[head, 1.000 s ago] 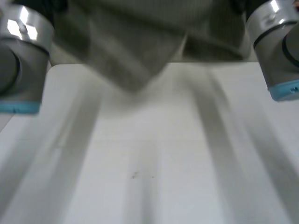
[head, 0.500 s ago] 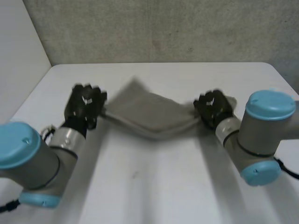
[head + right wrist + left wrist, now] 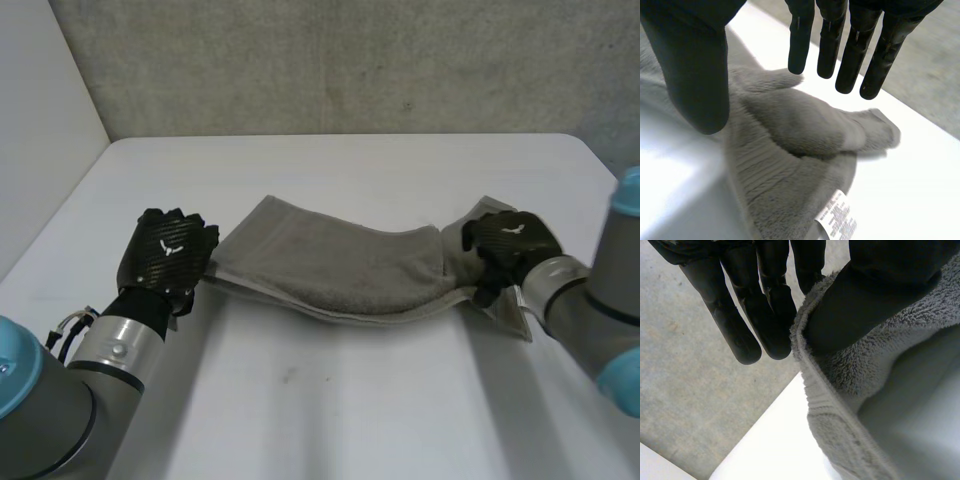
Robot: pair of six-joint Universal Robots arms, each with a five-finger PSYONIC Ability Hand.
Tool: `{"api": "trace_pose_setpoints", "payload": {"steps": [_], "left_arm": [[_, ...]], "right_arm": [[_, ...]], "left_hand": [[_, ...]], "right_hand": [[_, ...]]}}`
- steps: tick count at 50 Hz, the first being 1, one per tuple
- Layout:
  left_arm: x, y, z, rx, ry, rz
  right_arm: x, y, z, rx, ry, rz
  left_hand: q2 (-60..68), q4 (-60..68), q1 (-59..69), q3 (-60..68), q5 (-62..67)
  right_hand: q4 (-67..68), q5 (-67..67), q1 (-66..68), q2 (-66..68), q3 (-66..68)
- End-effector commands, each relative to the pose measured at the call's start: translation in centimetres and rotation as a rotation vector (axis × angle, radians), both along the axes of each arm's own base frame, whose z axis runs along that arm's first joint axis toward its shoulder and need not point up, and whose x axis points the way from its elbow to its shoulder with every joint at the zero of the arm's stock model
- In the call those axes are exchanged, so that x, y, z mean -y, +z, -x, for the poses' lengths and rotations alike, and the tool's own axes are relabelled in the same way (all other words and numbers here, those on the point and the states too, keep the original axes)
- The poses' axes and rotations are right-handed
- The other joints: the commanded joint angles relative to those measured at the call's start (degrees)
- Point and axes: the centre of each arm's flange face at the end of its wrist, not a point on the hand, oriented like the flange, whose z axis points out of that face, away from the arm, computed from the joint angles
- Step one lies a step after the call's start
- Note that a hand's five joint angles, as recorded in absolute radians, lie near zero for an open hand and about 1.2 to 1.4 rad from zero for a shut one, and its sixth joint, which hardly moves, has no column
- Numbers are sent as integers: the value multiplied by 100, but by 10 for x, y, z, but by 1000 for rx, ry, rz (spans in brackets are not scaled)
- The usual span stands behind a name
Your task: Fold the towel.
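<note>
Towel (image 3: 330, 265), grey, folded into a long band, lying on the white surface (image 3: 350, 400) between the two hands. Left hand (image 3: 165, 255) at the band's left end: in the left wrist view its thumb (image 3: 860, 300) presses on the towel's edge (image 3: 880, 405) with the straight fingers (image 3: 765, 315) behind that edge, pinching it. Right hand (image 3: 510, 245) over the bunched right end: fingers (image 3: 800, 40) straight and spread, clear of the cloth (image 3: 790, 150), grasping nothing. White label (image 3: 839, 217) at that end.
</note>
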Motion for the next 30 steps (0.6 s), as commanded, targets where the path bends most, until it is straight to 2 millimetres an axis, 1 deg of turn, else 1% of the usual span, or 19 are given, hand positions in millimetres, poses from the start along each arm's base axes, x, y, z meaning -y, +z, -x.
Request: {"api": "trace_pose_setpoints", "payload": {"steps": [1,5,7,8,10,12,16,20,24,30], "left_arm": [[-4,9,-1,-13,0,26],[-4,9,-2,-12,1,24],[-5,8,-2,-11,1,21],[-5,8,-2,-11,1,21],[-5,8,-2,-11,1,22],[-5,8,-2,-11,1,21],[-6,8,-2,-8,0,15],[-7,10,-3,-6,0,11],[-8,11,-3,-8,-2,10],[-9,12,-3,-11,-2,14]], "right_arm": [[1,5,34,176,-139,-76],[-5,4,41,187,-147,-95],[-13,-3,46,190,-145,-129],[-13,-3,46,190,-145,-129],[-22,-11,47,187,-135,-161],[-25,-15,47,188,-127,-174],[-35,-25,43,189,-79,-206],[-36,-31,39,197,-47,-195],[-31,-40,38,177,-37,-163],[-28,-46,37,150,-17,-158]], "left_hand": [[1024,1022,1103,1030,1036],[1024,1022,1103,1030,1036],[1024,1022,1103,1030,1036],[1024,1022,1103,1030,1036],[1024,1022,1103,1030,1036],[1024,1022,1103,1030,1036],[1024,1022,1103,1030,1036],[1024,1022,1103,1030,1036],[1024,1022,1103,1030,1036],[1024,1022,1103,1030,1036]], "right_hand": [[357,353,671,324,336],[375,370,689,342,353],[508,504,822,475,486],[509,505,823,476,488],[543,538,857,510,521],[476,472,790,443,455],[291,287,605,258,269],[206,202,520,173,185],[139,134,453,106,117],[274,269,588,241,252]]}}
